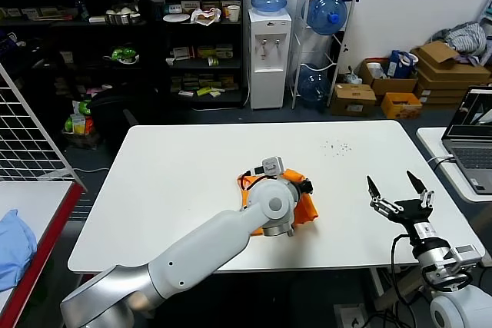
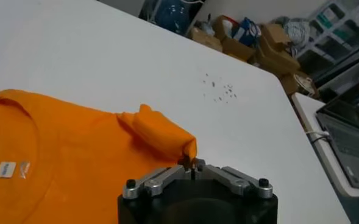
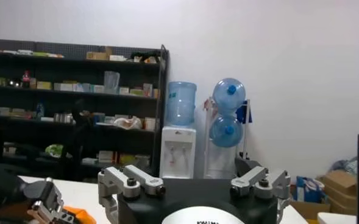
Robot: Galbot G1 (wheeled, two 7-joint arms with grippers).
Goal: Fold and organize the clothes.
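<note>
The orange T-shirt lies on the white table, neck opening and white label facing up in the left wrist view. My left gripper is shut on a bunched fold at the shirt's edge, pinching the orange cloth between its tips. From the head view my left arm covers most of the shirt, and the left gripper sits over it at the table's middle. To the right, my right gripper stands open above the table's front right corner, fingers pointing up, holding nothing.
A light blue cloth lies on a side table at the left, beside a wire rack. A laptop sits on a desk at the right. Small dark specks dot the far table. Shelves and a water dispenser stand behind.
</note>
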